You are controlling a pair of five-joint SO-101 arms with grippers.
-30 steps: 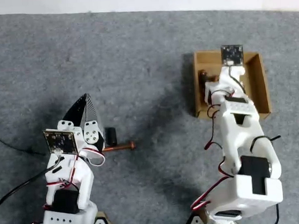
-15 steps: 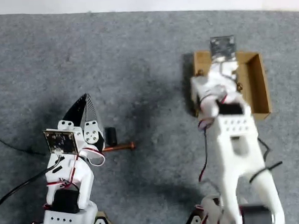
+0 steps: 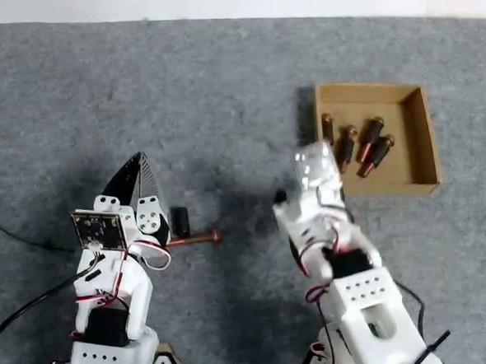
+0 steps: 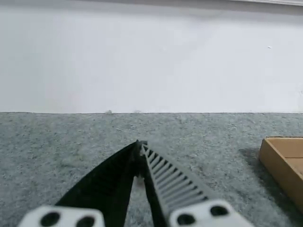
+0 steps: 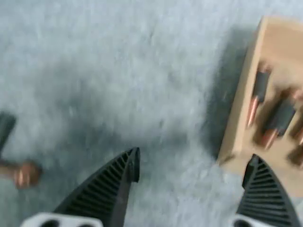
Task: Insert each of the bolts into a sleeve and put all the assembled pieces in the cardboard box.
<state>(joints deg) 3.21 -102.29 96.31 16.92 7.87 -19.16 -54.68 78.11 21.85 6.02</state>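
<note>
The cardboard box [image 3: 416, 142] at the back right holds several assembled pieces [image 3: 371, 145], each a black sleeve with a copper bolt in it. A loose black sleeve [image 3: 179, 219] and a copper bolt [image 3: 194, 239] lie on the grey carpet just right of the left arm. My left gripper [image 3: 141, 173] is shut and empty, pointing away from the bases; its tips [image 4: 140, 147] meet above the carpet. My right arm [image 3: 320, 206] is mid-table, left of and nearer than the box. My right gripper [image 5: 194, 165] is open and empty over bare carpet, between the box [image 5: 240, 106] and the bolt [image 5: 21, 173].
Grey carpet [image 3: 221, 92] covers the table, with a white wall along the far edge [image 4: 151, 61]. A thin black cable [image 3: 19, 238] trails at the left beside the left arm. Open carpet lies between the two arms and behind the left gripper.
My right arm has pulled back out of the box and swung left toward the middle, uncovering the pieces inside. The left arm, loose sleeve and bolt have not moved.
</note>
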